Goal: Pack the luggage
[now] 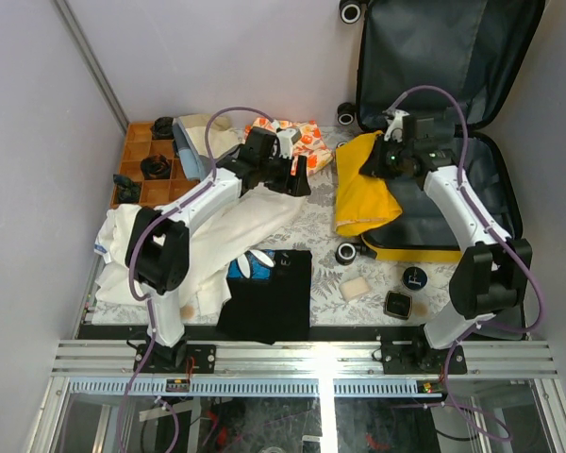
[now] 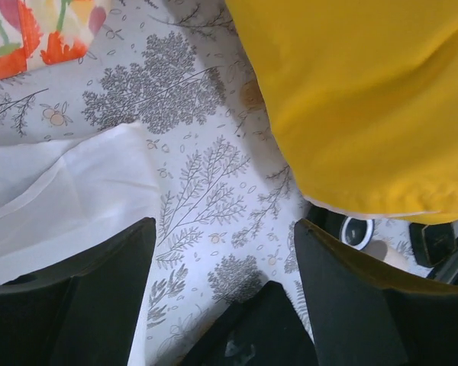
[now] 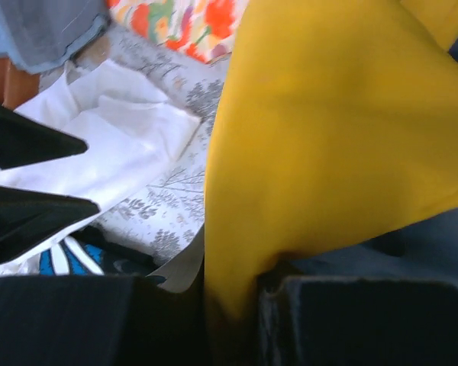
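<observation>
The luggage (image 1: 472,203) lies open at the right, its dark lining up, its yellow rim toward me and its lid (image 1: 443,57) raised at the back. A yellow garment (image 1: 363,193) hangs in the air from my right gripper, over its left edge. My right gripper (image 1: 379,159) is shut on the garment's upper end; in the right wrist view the yellow cloth (image 3: 328,114) is pinched in the gripper (image 3: 233,313). My left gripper (image 1: 297,177) hangs just left of the garment. It (image 2: 225,229) stands open over the patterned tablecloth with nothing between its fingers (image 2: 84,305).
A white cloth (image 1: 217,231) spreads under the left arm, and a black garment (image 1: 269,293) lies near the front. A floral cloth (image 1: 297,137) and blue-grey denim (image 1: 193,142) lie at the back beside an orange tray (image 1: 146,193). Small items (image 1: 398,304) sit beside the luggage wheel (image 1: 347,253).
</observation>
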Motion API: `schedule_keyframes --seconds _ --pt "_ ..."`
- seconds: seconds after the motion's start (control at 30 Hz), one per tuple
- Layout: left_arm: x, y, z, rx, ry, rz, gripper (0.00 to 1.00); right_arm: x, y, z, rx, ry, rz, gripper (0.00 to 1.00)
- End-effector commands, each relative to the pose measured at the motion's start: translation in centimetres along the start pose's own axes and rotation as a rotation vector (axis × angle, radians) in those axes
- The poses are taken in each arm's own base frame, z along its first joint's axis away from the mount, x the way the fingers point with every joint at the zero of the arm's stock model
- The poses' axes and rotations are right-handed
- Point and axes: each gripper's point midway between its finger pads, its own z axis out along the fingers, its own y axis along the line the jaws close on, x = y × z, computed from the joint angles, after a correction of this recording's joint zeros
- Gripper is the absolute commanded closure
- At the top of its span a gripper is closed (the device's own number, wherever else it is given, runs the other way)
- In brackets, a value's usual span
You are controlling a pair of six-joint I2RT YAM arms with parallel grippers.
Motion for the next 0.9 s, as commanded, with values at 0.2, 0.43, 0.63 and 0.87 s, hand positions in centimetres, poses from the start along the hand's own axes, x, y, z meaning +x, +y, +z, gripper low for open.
schedule_keyframes --seconds 0.2,0.43,0.63,0.87 --pt "3.4 7.1 0.2 -0.137 0.1 0.016 0.24 -7.9 -8.4 -5.5 0.127 -0.179 -0.122 1.0" --pt "9.7 10.8 -0.7 -0.231 0.299 0.113 0.23 -8.0 -14.1 -4.6 0.211 -0.126 -0.176 1.0" --pt "15.5 16.9 -4.7 -0.397 0.451 0.066 0.27 -6.7 -19.2 -3.1 0.284 -0.081 -0.183 1.0" --pt "18.9 21.8 -12.1 -0.502 0.5 -0.019 0.28 -6.1 -22.6 -1.0 0.317 -0.057 -0.192 1.0"
